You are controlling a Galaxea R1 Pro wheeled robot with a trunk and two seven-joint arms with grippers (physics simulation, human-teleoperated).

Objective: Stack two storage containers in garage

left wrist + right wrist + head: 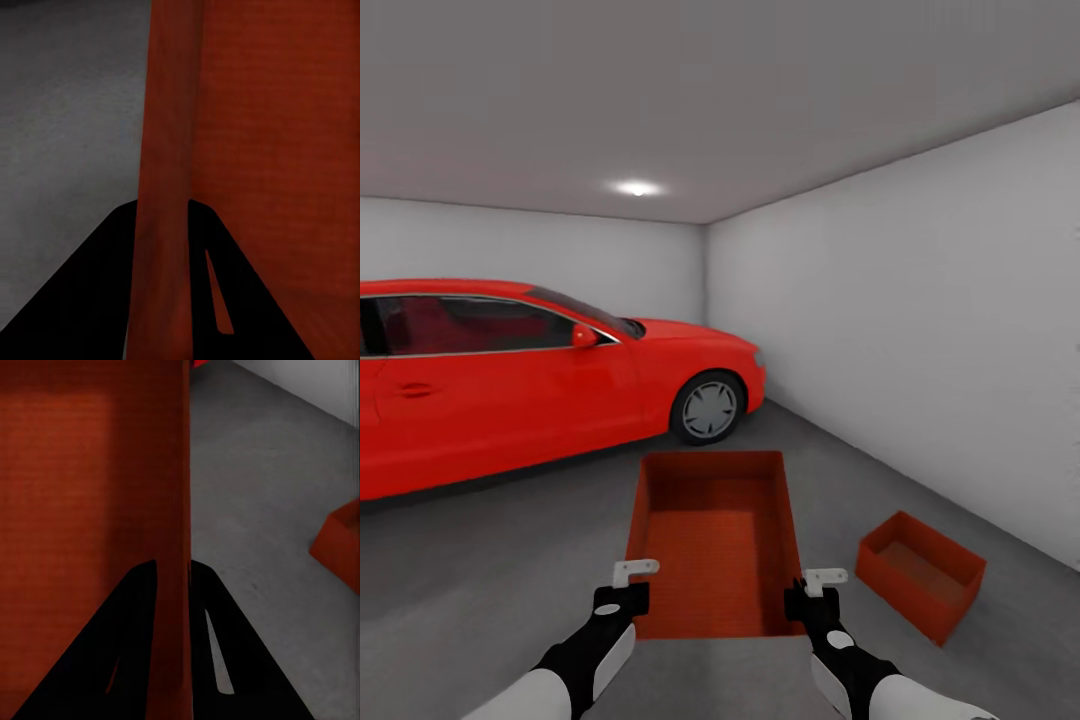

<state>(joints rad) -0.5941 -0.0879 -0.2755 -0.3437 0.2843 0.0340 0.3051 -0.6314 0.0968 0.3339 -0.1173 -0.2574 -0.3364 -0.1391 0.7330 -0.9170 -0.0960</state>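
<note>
Held container point(715, 545) lengthwise toward car point(510, 380).

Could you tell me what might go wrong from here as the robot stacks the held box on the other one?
The held box hangs only by its side walls, pinched by the left gripper and right gripper, so it could tilt or slip. The box on the floor lies off to the right and sits turned, so a misaligned stack is likely.
</note>
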